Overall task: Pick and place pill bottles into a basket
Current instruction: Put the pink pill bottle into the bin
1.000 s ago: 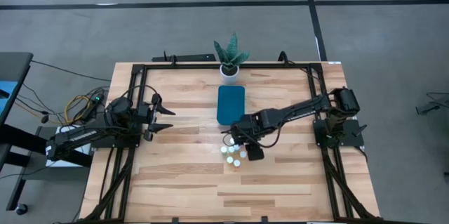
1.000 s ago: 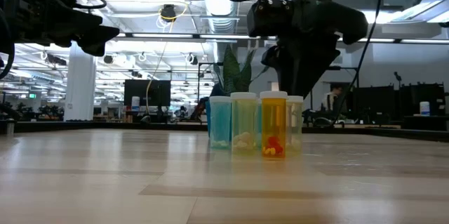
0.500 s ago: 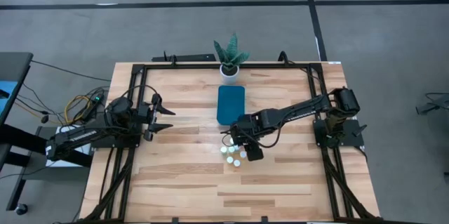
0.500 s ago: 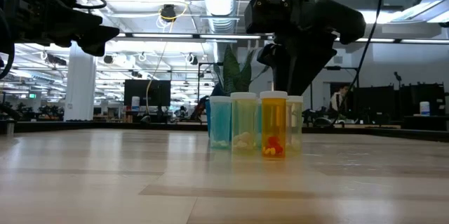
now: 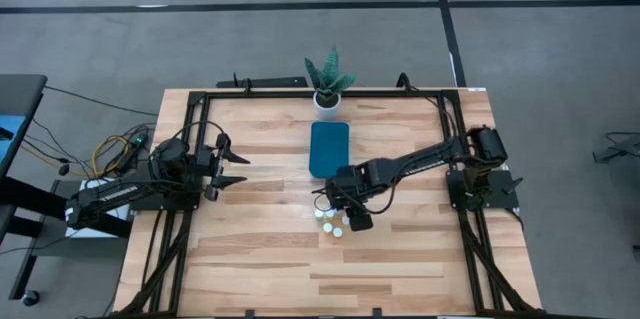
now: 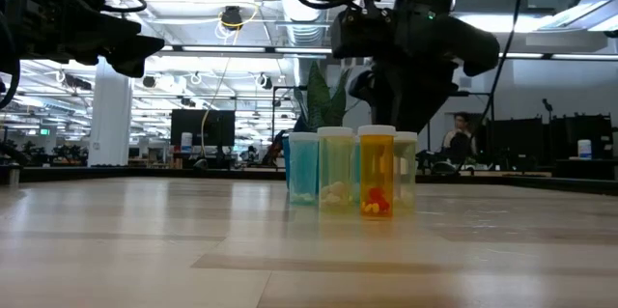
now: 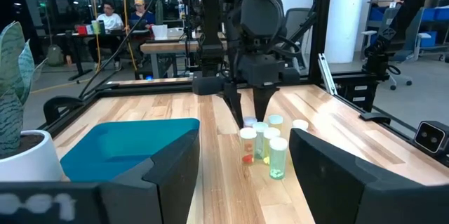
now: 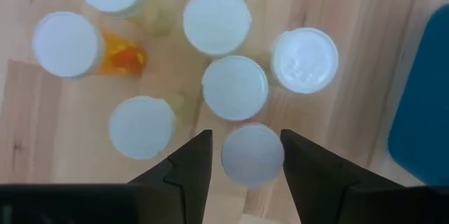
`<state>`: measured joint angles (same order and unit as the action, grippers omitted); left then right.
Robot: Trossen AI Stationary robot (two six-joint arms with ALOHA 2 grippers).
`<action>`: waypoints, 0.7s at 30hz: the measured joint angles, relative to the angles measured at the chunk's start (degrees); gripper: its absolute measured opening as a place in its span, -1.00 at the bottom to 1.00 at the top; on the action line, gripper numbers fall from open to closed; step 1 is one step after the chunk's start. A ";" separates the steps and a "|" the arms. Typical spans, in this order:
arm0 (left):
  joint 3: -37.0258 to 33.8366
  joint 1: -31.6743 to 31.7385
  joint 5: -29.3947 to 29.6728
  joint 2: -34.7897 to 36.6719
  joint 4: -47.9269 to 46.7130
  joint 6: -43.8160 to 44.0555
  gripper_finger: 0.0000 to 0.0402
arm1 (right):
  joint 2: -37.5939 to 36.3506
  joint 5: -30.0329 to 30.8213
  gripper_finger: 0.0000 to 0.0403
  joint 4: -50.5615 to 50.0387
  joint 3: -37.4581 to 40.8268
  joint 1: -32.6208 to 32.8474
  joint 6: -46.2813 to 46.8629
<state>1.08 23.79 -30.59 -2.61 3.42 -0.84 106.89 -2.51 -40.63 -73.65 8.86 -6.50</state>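
The counter (image 5: 260,259) carries the empty basket (image 5: 328,149) at its middle, just beside the bottles (image 5: 331,221), so each carry will be short. The left gripper (image 5: 238,157) waits well apart near the counter's left side, fingers released. The right gripper (image 8: 242,155) points straight down over the upright cluster, fingers straddling one cap (image 8: 252,155) with gaps either side, not yet grasping; coming from above avoids toppling the neighbours.

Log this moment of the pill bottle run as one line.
phase: grasp approach | right gripper: open, fingers straddling one white-capped pill bottle in cluster | left gripper: open, waiting at left | teal rectangular basket: no bottles visible
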 joint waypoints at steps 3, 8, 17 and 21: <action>0.00 0.00 0.00 0.00 0.00 0.00 0.06 | -0.02 0.01 -0.23 0.01 0.00 0.00 0.00; 0.00 0.02 -0.02 0.00 -0.02 0.00 0.06 | -0.02 0.01 -0.30 -0.05 0.00 0.00 0.16; 0.00 0.02 0.00 0.00 -0.02 0.00 0.06 | -0.09 -0.10 -0.39 -4.88 -2.53 -1.59 0.46; 0.00 0.02 0.00 -0.02 0.00 0.00 0.06 | -0.09 -0.05 -0.37 -8.61 -4.92 -2.48 0.48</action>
<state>1.08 23.81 -30.59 -2.63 3.42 -0.84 106.80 -2.57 -49.24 -78.56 6.39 -6.02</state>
